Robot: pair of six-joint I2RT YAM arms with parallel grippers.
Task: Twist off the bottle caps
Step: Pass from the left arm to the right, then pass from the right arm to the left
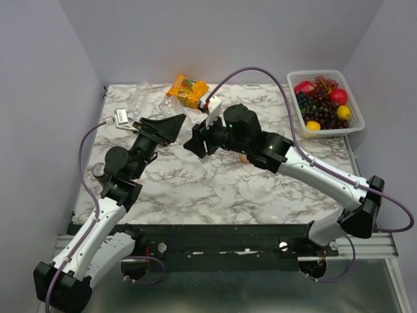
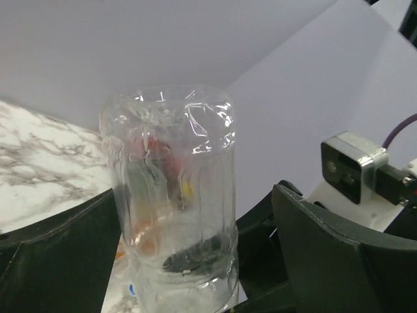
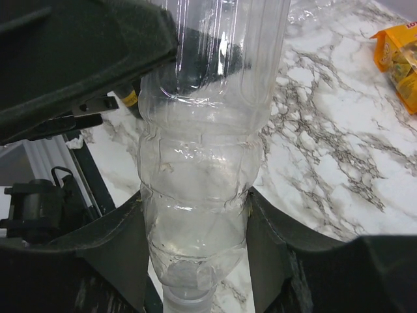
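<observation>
A clear bottle hangs above the table between the two arms, over the middle of the marble top. The left pincer stands wide apart around the bottle's base end. There is a gap on each side and it touches nothing. The right pincer is clamped on the same bottle at its shoulder, one finger pressed against each side. The neck points down toward the right wrist camera. That neck end looks pale and is cut off at the lower edge of the view, so I cannot tell whether a cap sits on it.

At the back of the table lies an orange snack packet. A second clear bottle lies a little further left. A white fruit basket sits in the back right corner, well apart from both arms, holding grapes and red and yellow fruit.
</observation>
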